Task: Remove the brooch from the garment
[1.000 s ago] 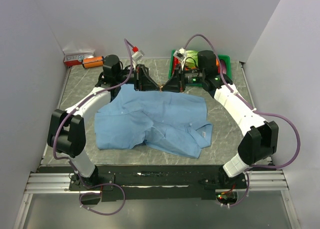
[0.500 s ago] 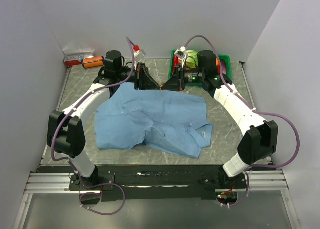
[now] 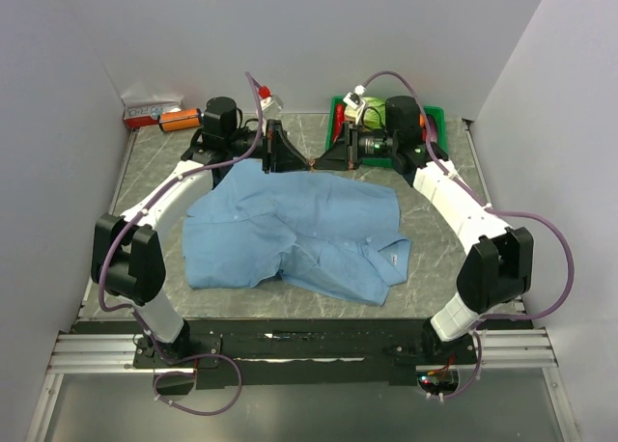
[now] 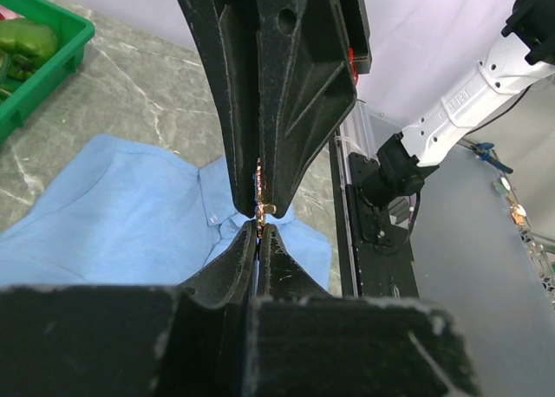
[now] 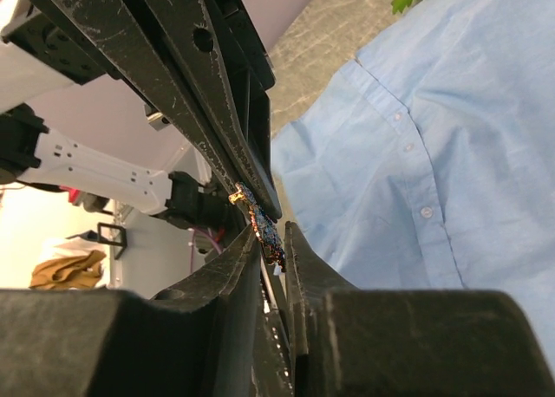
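Observation:
The brooch (image 3: 311, 166), a tiny coppery ornament with a dark glittery part, hangs between my two grippers, which meet tip to tip over the far middle of the table. My left gripper (image 3: 305, 166) is shut on one end of it (image 4: 264, 205). The other end (image 5: 260, 224) runs in between the jaws of my right gripper (image 5: 277, 241), which stand a narrow way apart and press on it. No cloth shows on the brooch. The garment (image 3: 299, 225), a light blue shirt, lies flat and wrinkled below and nearer, its buttons showing in the right wrist view (image 5: 434, 154).
A green tray (image 3: 435, 113) holding green items stands at the back right, just behind my right wrist. An orange object (image 3: 177, 120) and a small white and red box (image 3: 150, 108) lie at the back left. Grey walls close in the table on three sides.
My right wrist has turned and drawn slightly back toward the tray. The left arm shifted a little. Both grippers stay tip to tip on the brooch.

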Robot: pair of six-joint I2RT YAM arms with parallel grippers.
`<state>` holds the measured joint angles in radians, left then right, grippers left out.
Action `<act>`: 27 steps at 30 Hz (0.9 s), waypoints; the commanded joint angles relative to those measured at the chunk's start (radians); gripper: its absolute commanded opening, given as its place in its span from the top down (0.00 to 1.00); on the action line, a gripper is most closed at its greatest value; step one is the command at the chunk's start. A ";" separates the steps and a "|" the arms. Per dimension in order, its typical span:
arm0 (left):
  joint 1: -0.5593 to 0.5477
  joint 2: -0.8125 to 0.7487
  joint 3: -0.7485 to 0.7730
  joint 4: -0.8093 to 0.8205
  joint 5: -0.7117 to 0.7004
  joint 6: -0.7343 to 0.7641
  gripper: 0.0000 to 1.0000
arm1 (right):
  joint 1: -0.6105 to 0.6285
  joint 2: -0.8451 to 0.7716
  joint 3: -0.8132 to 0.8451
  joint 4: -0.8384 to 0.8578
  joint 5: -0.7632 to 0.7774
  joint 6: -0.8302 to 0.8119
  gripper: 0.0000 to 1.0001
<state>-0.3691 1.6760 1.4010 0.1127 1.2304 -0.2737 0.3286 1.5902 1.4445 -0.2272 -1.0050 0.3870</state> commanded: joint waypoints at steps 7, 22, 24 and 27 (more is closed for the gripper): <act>-0.024 -0.039 0.030 -0.042 0.050 0.036 0.99 | -0.046 0.005 -0.035 0.206 -0.021 0.108 0.74; -0.004 -0.013 0.032 -0.007 0.044 -0.005 0.99 | -0.094 0.019 -0.042 0.310 -0.096 0.182 0.69; -0.002 -0.009 0.035 -0.002 0.043 -0.010 0.99 | -0.089 0.016 -0.044 0.354 -0.142 0.168 0.66; 0.006 -0.001 0.030 0.027 0.047 -0.039 0.99 | -0.085 0.010 -0.019 0.277 -0.164 0.039 0.58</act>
<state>-0.3721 1.6764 1.4052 0.0868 1.2419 -0.2798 0.2394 1.6108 1.3983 0.0383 -1.1053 0.5518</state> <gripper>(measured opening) 0.027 0.358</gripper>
